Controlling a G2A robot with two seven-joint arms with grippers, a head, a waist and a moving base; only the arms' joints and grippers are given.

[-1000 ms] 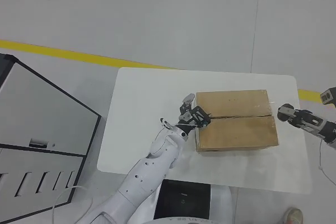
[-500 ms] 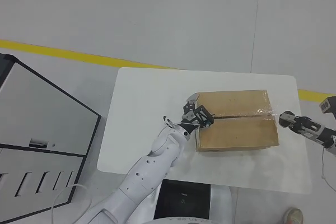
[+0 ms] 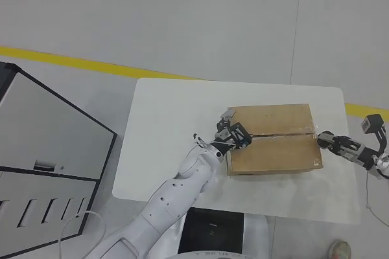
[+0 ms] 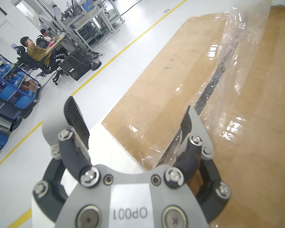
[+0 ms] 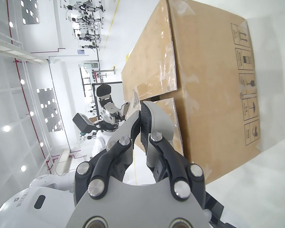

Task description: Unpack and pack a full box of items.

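A brown cardboard box [image 3: 272, 120] lies closed on the white table [image 3: 168, 129], with a dark seam between its two top flaps. A strip of clear tape [image 4: 237, 48] stands lifted off that seam and runs toward the box's far end. My left gripper [image 3: 233, 135] is open at the box's left end. One of its fingers [image 4: 192, 124] rests by the seam and the other is off the box over the table. My right gripper [image 3: 324, 138] is at the right end of the seam, shut [image 5: 140, 119] on the tape's end.
A grey cabinet [image 3: 39, 129] with dark edges stands on the floor left of the table. A yellow line [image 3: 65, 61] crosses the floor behind. There is bare tabletop left of the box and along the front edge.
My right gripper has come down at the box's right end and now sits at the seam. My left gripper has edged a little to the right onto the box's left end.
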